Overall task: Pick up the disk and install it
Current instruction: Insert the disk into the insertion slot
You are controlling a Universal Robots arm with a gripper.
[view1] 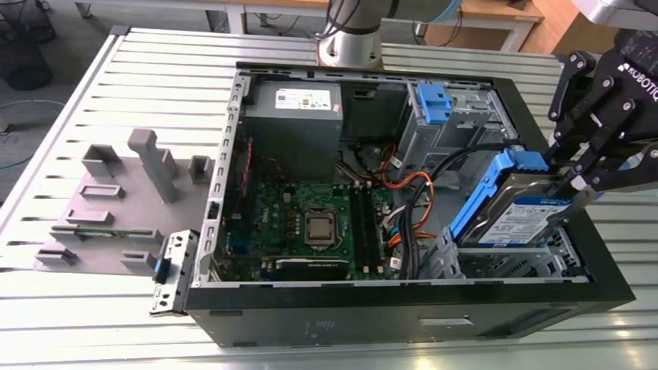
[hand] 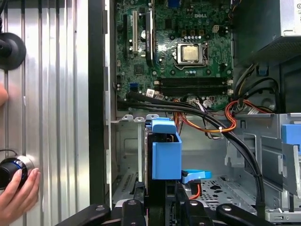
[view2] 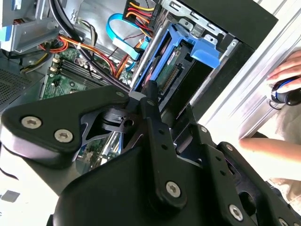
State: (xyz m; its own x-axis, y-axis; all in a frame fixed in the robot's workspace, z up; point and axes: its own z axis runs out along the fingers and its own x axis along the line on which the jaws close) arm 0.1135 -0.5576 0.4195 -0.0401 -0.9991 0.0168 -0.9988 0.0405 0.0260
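**Disk.** One disk [view1: 519, 212], silver with blue rails and a white-and-blue label, stands tilted at the corner of the open computer case [view1: 411, 327] on the exterior view's right. Its lower end is down at the metal drive cage [view1: 514, 258] inside that corner, and its upper end is above the case rim. Whether it is seated in the cage cannot be told.

**Claw.** One claw [view1: 572, 183] is closed onto the disk's upper end, pinching it. In the first wrist view the disk runs out from between the black fingers [hand: 133, 209].

**Inside the case, counted:**
- one green motherboard [view1: 308, 216] on the case floor
- one grey power-supply box [view1: 293, 116] at the far corner
- one blue latch piece [view1: 432, 104] on the bay beside that box
- one bundle of black and orange cables [view1: 411, 193] between motherboard and cage

**Outside the case.** The case lies on a slatted metal desk [view1: 154, 69]. One grey fixture block [view1: 113, 200] sits on the desk outside the case wall, on the exterior view's left. A person's hand [hand: 16, 193] rests on a round knob [hand: 9, 172] outside the case — first wrist view.
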